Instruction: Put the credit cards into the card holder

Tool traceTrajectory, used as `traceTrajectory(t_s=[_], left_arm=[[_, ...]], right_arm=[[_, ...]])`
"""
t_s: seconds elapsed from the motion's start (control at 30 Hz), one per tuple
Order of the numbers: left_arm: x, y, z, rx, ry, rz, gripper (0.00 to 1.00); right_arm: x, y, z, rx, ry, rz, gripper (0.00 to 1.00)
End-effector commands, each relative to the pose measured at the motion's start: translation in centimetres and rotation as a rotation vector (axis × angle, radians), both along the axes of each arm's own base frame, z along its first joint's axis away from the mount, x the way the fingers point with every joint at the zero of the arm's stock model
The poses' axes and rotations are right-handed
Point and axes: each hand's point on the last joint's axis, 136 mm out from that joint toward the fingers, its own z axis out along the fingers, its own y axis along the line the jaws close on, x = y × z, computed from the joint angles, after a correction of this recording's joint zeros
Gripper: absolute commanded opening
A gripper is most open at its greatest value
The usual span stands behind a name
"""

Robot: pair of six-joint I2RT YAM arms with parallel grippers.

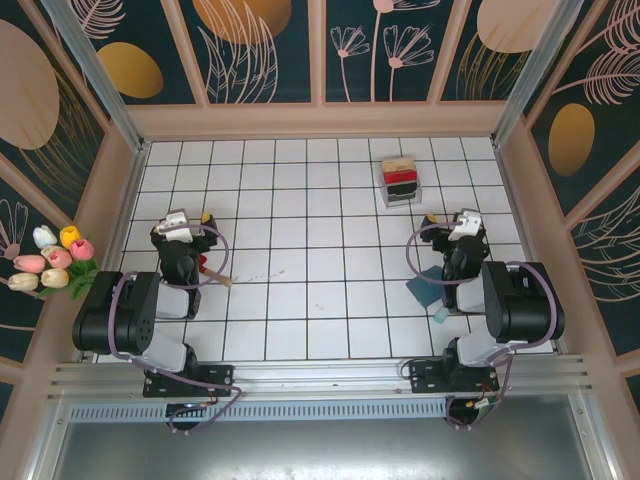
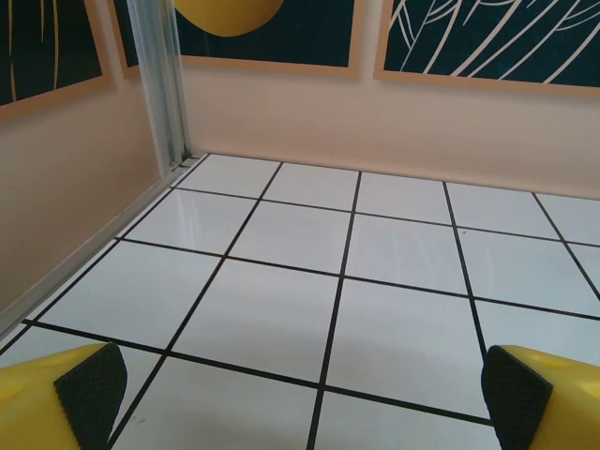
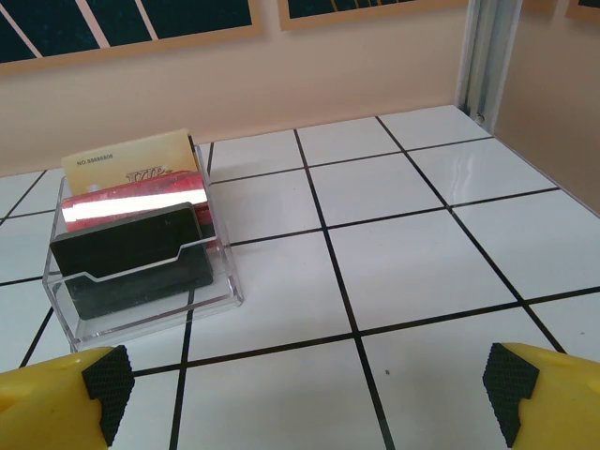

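Observation:
Three credit cards stand in a small clear upright rack [image 3: 141,300] [image 1: 400,182] at the back right: a tan card [image 3: 131,164] rearmost, a red card [image 3: 131,199] in the middle, a black card [image 3: 127,246] in front. A teal item lies flat on the tiles, partly hidden under the right arm. My right gripper [image 3: 309,398] [image 1: 462,222] is open and empty, facing the rack from about two tiles away. My left gripper [image 2: 305,403] [image 1: 183,224] is open over bare tiles near the left wall, nothing between its yellow fingers [image 2: 89,394].
A small red and tan piece [image 1: 208,268] lies on the tiles beside the left arm; what it is I cannot tell. Pink walls [image 2: 422,122] enclose the tiled floor. Artificial tulips [image 1: 52,260] sit by the left wall.

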Motion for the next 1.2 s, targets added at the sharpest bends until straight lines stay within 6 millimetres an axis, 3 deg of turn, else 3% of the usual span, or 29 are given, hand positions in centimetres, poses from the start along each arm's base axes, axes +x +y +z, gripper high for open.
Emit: traceTrajectory(t_s=[0.0,0.53,0.67,0.77,0.97,1.1,1.17], left_arm=[[0.4,0.1,1.1,0.001,-0.035,-0.001,0.99],[0.4,0.1,1.1,0.001,-0.035,-0.002,0.99],[0.1,-0.8,1.2,0.014,-0.046,-0.052,0.99],[-0.5,-1.0,1.6,0.016,-0.070,-0.065,0.99],[-1.4,-0.7,3.0,0.010,-0.101,-0.048,0.99],[-2.0,-0.5,4.4,-0.039,-0.084,-0.036,0.99],[-2.7,-0.4,6.0,-0.103,-0.130,-0.026,0.99]], right_arm=[[0.5,0.0,1.0,0.007,-0.036,0.006,0.99],[0.5,0.1,1.0,0.008,-0.034,0.008,0.99],[0.4,0.1,1.0,0.007,-0.035,0.009,0.99],[0.5,1.2,1.1,-0.013,-0.031,0.076,0.99],[-0.5,1.5,2.8,-0.026,-0.066,0.070,0.99],[0.3,0.7,2.9,0.072,0.084,0.007,0.99],[-0.1,0.9,2.8,0.113,0.162,-0.002,0.99]])
